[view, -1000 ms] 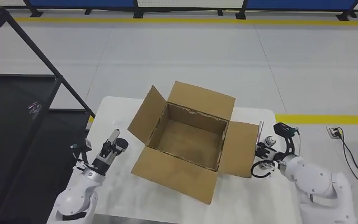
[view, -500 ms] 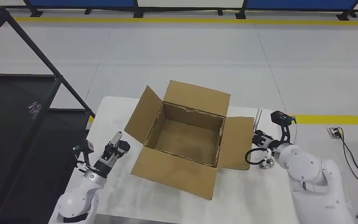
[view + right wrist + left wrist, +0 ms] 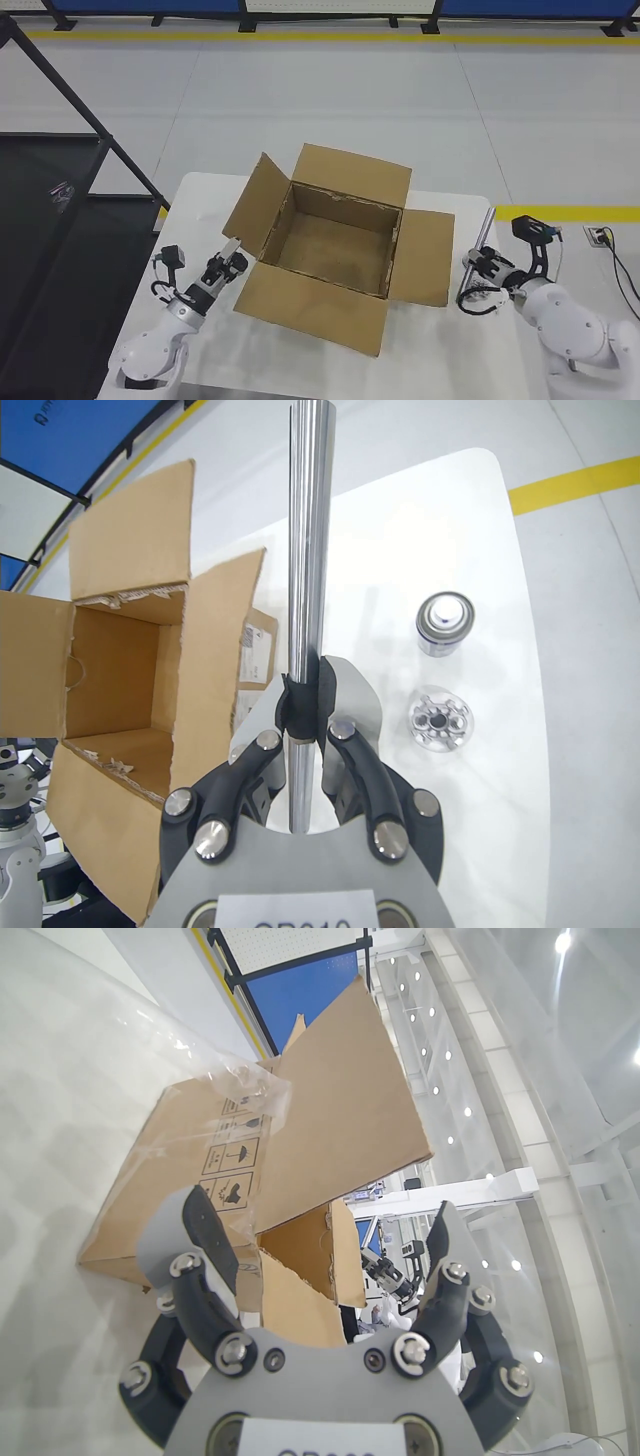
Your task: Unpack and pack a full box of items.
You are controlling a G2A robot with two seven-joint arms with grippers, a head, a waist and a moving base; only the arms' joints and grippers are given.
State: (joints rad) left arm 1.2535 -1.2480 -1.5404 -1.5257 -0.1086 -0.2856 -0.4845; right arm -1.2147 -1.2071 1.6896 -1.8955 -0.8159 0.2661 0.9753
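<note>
An open cardboard box [image 3: 335, 252] stands mid-table with all its flaps out, and its inside looks empty. My right gripper [image 3: 306, 690] is shut on a shiny metal rod [image 3: 306, 550] near the middle of its length, and the rod lies across the gripper. From above, the right gripper [image 3: 476, 272] and the rod [image 3: 486, 231] are just right of the box's right flap. My left gripper [image 3: 322, 1218] is open with nothing between its fingers, close to the box's left corner. In the top view the left gripper [image 3: 232, 262] is beside the left flap.
A small spray can [image 3: 444, 625] stands upright on the white table [image 3: 200, 210] to the right of the box, with a round metal flange [image 3: 440, 723] near it. Loose clear tape [image 3: 250, 1090] hangs off the box's side. A black frame [image 3: 90, 170] stands left.
My left gripper has moved in toward the box's left corner. My right gripper has drawn away to the right with the rod. The box shifted slightly early on.
</note>
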